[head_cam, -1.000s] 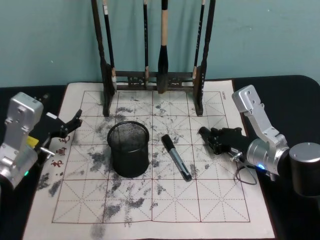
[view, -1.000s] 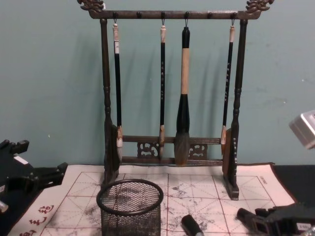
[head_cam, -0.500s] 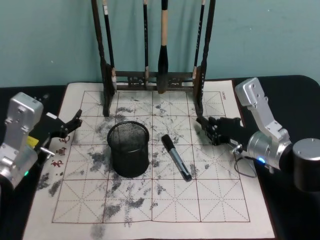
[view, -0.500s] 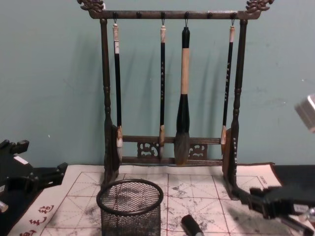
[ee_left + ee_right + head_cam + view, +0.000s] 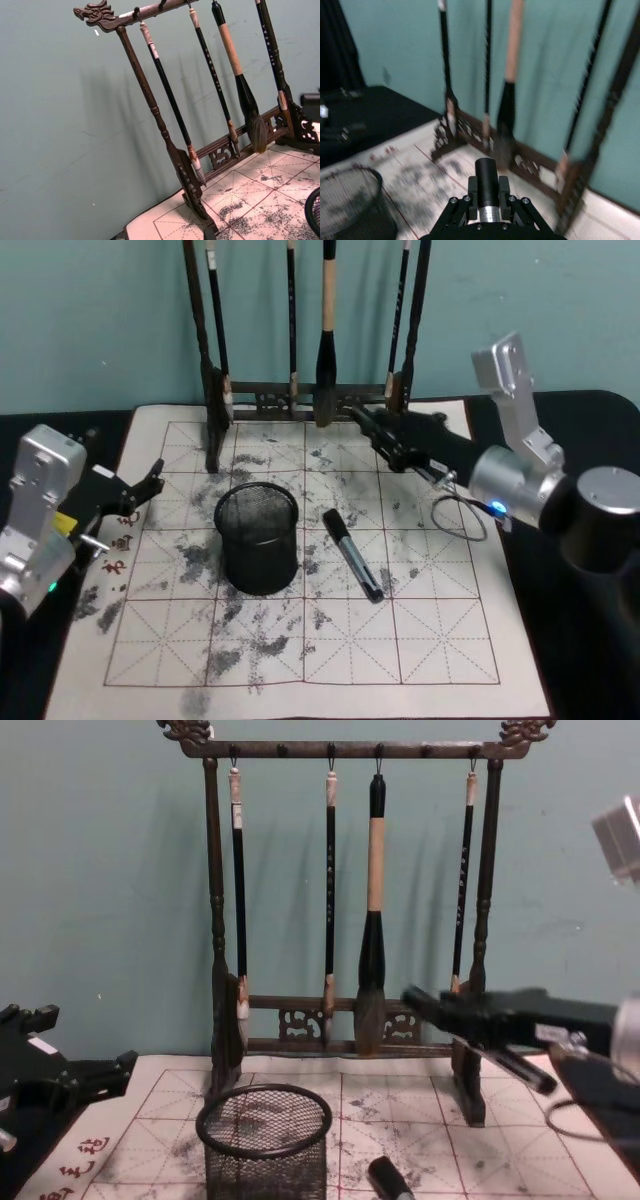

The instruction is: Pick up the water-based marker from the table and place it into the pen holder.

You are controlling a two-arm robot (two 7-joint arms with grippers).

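Note:
The water-based marker (image 5: 352,555), black with a grey band, lies flat on the ink-stained mat, just right of the pen holder (image 5: 258,538); its end also shows in the chest view (image 5: 390,1180). The pen holder (image 5: 265,1140) is a black wire-mesh cup standing upright with nothing in it. My right gripper (image 5: 368,432) is raised above the mat, behind the marker and close to the brush rack's base, closed on a second marker. From the chest it (image 5: 412,1002) hangs in front of the rack's lower rail. My left gripper (image 5: 150,483) rests open at the mat's left edge.
A tall dark wooden brush rack (image 5: 305,395) with several hanging brushes (image 5: 372,910) stands at the mat's far edge, right by the right gripper. The white gridded mat (image 5: 300,640) lies on a black table and is bare toward the front.
My right gripper has lifted off the mat's right side and swung left and back toward the brush rack. The marker, the pen holder and the left arm have stayed put.

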